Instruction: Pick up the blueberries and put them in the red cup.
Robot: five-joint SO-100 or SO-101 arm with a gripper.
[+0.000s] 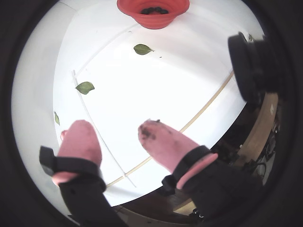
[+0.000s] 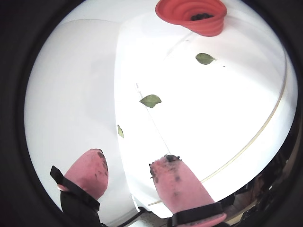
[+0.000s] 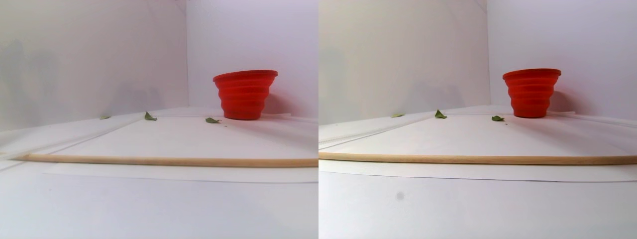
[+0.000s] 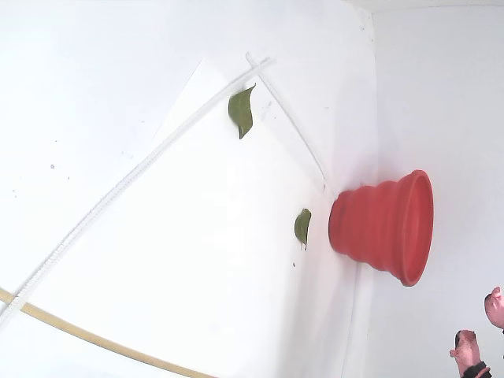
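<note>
Bench [image 1: 156, 90]: white, w/ green leaves [image 1: 142, 48].
Blueberries [image 1: 154, 10]: dark cluster in red cup [image 1: 153, 13], prob. all.
Gripper [image 1: 116, 130]: wide, empty.
Tip: back away w/o bumping cup.

Bright red ribbed cup [image 3: 245, 94] on the white counter [image 3: 149, 199], green leaves [image 1: 142, 48] near the cup, pink smudged gripper [image 1: 116, 135].

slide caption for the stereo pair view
Red cup upright on white table, three green leaves nearby, wooden rod in front.
</note>
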